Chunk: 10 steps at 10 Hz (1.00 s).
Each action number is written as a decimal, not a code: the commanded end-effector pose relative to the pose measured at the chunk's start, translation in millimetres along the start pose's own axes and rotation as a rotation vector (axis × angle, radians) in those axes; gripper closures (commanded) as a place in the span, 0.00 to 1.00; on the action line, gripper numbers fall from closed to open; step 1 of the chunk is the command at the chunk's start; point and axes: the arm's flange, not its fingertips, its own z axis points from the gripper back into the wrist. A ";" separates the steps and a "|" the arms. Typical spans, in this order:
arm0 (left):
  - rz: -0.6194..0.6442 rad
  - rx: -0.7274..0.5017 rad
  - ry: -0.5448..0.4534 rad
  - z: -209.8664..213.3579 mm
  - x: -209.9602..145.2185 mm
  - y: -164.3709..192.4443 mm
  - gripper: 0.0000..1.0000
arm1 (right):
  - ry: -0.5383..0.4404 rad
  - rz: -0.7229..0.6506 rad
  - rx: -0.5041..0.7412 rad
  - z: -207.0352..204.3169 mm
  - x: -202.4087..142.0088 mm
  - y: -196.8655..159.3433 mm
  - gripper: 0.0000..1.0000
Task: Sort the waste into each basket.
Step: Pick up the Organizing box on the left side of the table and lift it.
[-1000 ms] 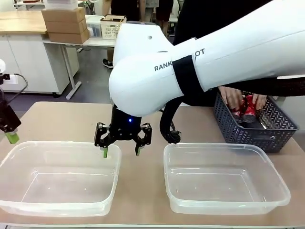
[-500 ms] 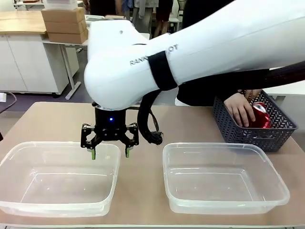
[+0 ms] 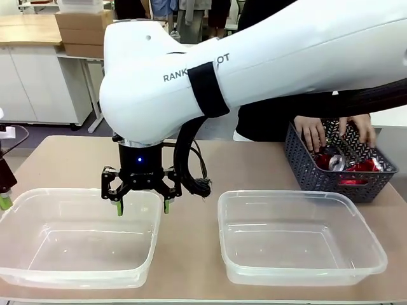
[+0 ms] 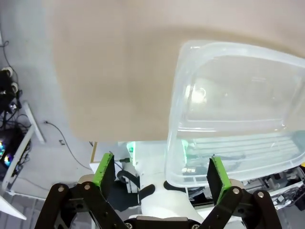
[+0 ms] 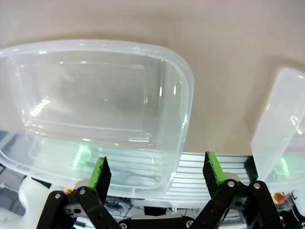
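Two clear tubs stand side by side at the table's near edge, the left tub (image 3: 38,192) and the right tub (image 3: 286,194), both with nothing in them. Red cans (image 3: 364,167) lie in a dark grey lattice basket (image 3: 331,181) at the far right, with a person's hands (image 3: 311,132) among them. My right gripper (image 3: 141,202) hangs open over the left tub's far right corner, holding nothing. The right wrist view has its fingers (image 5: 155,171) spread above that tub (image 5: 188,95). My left gripper (image 4: 160,171) is open and empty, off the table's left edge beside the left tub (image 4: 177,95); one of its fingers (image 3: 5,201) pokes in at the picture's left border.
My right arm (image 3: 286,57) spans the table from the right, high over the right tub. The person stands behind the lattice basket. A strip of bare tabletop (image 3: 191,254) separates the tubs. The right tub's edge (image 5: 281,129) appears in the right wrist view.
My right arm has swung left, carrying its open gripper along the left tub's far rim. The person's hands have shifted among the cans in the lattice basket.
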 end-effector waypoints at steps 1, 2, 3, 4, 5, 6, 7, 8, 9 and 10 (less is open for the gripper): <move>0.006 -0.007 0.011 -6.4 6.0 2.4 0.00 | -0.012 0.022 0.014 -2.0 2.4 -1.7 0.00; -0.037 -0.019 -0.019 -4.5 6.0 -9.4 0.00 | 0.000 0.000 0.000 0.0 0.0 0.0 0.00; -0.057 -0.034 0.048 -22.1 7.6 -6.8 0.00 | 0.070 -0.026 0.003 -12.4 3.1 -5.5 0.00; -0.060 -0.023 0.108 -39.9 5.7 -4.6 0.00 | 0.099 -0.053 0.010 -21.0 4.6 -9.5 0.00; -0.063 -0.010 0.149 -55.6 0.8 -6.3 0.00 | 0.128 -0.079 0.000 -29.0 5.6 -10.6 0.00; -0.049 0.008 0.186 -71.1 -2.7 -7.1 0.00 | 0.155 -0.107 -0.008 -36.9 6.3 -12.9 0.00; -0.053 0.001 0.221 -80.8 -4.1 -5.5 0.00 | 0.171 -0.128 -0.014 -44.6 8.0 -15.8 0.00; -0.061 -0.014 0.229 -86.2 -5.0 -3.0 0.00 | 0.196 -0.134 -0.015 -51.6 8.9 -18.3 0.00; -0.082 -0.031 0.221 -87.2 -5.2 -0.3 0.00 | 0.211 -0.149 -0.015 -54.6 8.9 -20.7 0.57; -0.102 -0.044 0.203 -85.4 -5.0 -0.3 0.58 | 0.209 -0.163 -0.015 -54.7 9.0 -21.5 0.58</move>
